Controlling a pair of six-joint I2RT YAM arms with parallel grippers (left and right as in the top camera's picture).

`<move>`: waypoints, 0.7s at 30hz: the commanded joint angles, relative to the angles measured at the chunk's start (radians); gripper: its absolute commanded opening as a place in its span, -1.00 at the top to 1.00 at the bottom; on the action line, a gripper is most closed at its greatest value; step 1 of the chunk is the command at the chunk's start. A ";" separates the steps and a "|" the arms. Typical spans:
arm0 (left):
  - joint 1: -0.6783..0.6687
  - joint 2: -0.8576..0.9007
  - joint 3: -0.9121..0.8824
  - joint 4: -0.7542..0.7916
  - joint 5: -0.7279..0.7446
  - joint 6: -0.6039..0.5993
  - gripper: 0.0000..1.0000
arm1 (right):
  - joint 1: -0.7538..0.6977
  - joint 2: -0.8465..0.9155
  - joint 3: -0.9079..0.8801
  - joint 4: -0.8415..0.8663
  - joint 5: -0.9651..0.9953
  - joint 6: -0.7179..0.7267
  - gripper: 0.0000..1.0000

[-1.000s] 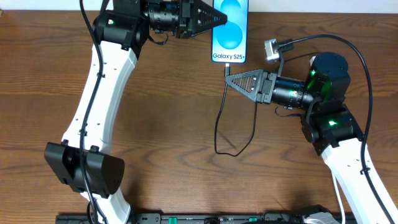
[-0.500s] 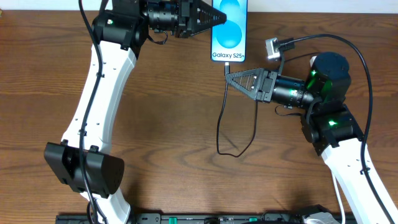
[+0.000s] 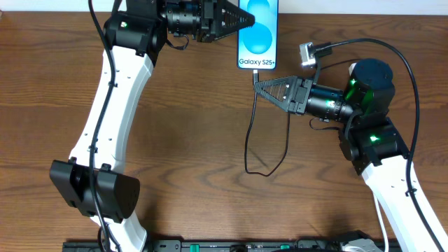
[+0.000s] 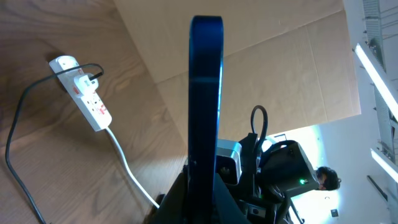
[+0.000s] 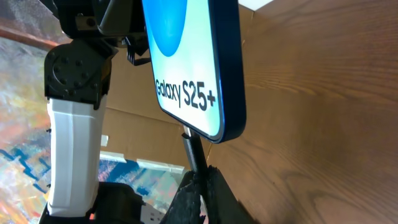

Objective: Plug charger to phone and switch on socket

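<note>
A dark wood counter (image 3: 196, 112) is filling the overhead view, with cardboard panels showing behind it in the wrist views. The left tool (image 3: 243, 20) is clamping the phone (image 3: 257, 42) shut-tight by one long edge at the far side. The right tool (image 3: 256, 85) is pinching the charger (image 5: 191, 149) fully closed, just behind its tip, and pressing it against the phone's bottom edge. Whether the tip is seated I cannot tell. If it is sitting off the port, further pushing is likely to make it skid along the edge or twist the phone in its one-sided grip. The socket (image 4: 87, 99) is lying well apart, its switch apparently not yet pressed.
</note>
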 commanded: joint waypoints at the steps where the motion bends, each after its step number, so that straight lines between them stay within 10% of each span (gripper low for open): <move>1: -0.005 -0.006 0.011 0.001 0.073 -0.009 0.86 | -0.017 0.000 0.006 0.002 0.066 0.005 0.98; 21: 0.024 -0.006 0.011 0.017 0.066 -0.010 0.86 | 0.021 0.000 0.006 -0.023 0.021 -0.005 0.98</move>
